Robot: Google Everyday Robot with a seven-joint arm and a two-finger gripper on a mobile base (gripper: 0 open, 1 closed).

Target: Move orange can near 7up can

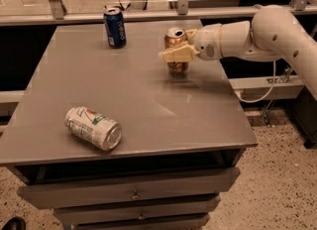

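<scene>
The orange can (175, 36) stands upright on the grey table (148, 105), at the back right. My gripper (175, 45) comes in from the right and is closing on it: one pale finger (176, 54) crosses the can's front and the other sits behind its top. The can's base still rests on the table. The 7up can (92, 128) lies on its side near the front left, open end toward the front right, well away from the gripper.
A dark blue can (115, 27) stands upright at the back, left of the orange can. A metal rail (148, 15) runs behind the table. Drawers (133, 192) sit under the top. The table's right edge lies under my arm (277, 30).
</scene>
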